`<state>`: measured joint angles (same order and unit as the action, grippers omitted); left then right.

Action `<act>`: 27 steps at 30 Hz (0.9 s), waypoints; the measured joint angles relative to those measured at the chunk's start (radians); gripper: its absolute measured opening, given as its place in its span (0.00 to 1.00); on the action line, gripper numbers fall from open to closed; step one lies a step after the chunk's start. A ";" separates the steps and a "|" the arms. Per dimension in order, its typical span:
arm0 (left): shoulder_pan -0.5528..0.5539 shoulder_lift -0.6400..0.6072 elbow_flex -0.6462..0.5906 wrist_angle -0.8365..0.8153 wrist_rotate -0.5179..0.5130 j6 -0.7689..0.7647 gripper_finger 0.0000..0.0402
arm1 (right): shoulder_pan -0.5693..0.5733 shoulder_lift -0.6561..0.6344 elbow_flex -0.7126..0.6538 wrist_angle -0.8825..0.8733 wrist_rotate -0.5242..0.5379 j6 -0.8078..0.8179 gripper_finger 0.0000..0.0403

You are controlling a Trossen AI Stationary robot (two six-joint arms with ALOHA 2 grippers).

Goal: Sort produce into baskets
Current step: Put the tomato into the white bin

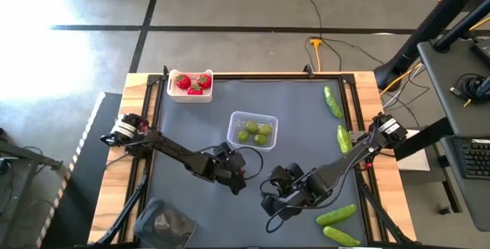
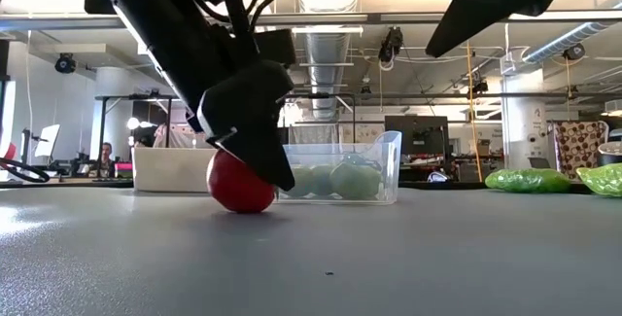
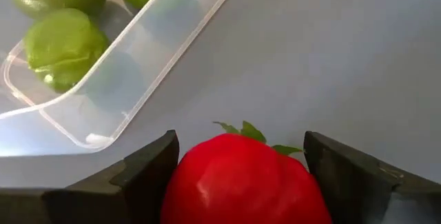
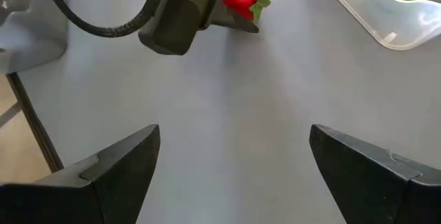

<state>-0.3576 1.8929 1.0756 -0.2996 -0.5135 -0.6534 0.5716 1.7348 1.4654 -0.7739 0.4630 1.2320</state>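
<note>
Left gripper (image 1: 239,174) low on grey mat (image 1: 191,126), fingers straddling glossy red strawberry (image 3: 241,179) with green top, just beside clear plastic tub (image 1: 253,129) holding four yellow-green fruits; grip itself unclear. Open mat toward near edge. Right gripper (image 1: 277,194) spread wide, empty. Four green cucumbers (image 1: 332,102) along right edge.

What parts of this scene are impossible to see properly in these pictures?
- Strawberry: the left wrist view's lower edge cuts it off; in the high view the left end effector covers it.
- Dark tray: the high view's lower edge crops it; contents unclear.
- White tub: low view shows only its side wall.
</note>
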 joint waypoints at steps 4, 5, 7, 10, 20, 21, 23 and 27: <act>-0.001 -0.029 -0.002 -0.075 0.026 -0.022 0.63 | -0.001 -0.003 0.000 -0.008 -0.018 -0.010 0.91; -0.002 -0.043 -0.003 -0.105 0.035 -0.021 0.62 | -0.002 -0.006 0.000 -0.007 -0.025 -0.018 0.91; -0.002 -0.080 -0.007 -0.182 0.050 -0.005 0.62 | -0.003 -0.014 0.000 -0.008 -0.029 -0.033 0.91; -0.002 -0.179 0.007 -0.340 0.020 0.028 0.62 | -0.002 -0.032 0.002 -0.006 -0.024 -0.048 0.91; 0.299 -0.542 -0.030 -0.495 -0.161 0.318 0.61 | -0.003 -0.076 0.077 -0.002 0.080 -0.172 0.91; 0.377 -0.549 -0.039 -0.476 -0.139 0.340 0.61 | -0.003 -0.076 0.088 -0.001 0.097 -0.178 0.91; 0.544 -0.553 -0.043 -0.441 -0.102 0.373 0.61 | -0.003 -0.076 0.109 0.002 0.116 -0.189 0.91; 0.833 -0.526 -0.042 -0.368 -0.034 0.406 0.61 | -0.003 -0.076 0.137 0.001 0.120 -0.189 0.91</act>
<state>0.4751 1.3669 1.0332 -0.6679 -0.5477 -0.2471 0.5690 1.6585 1.6027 -0.7726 0.5825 1.0431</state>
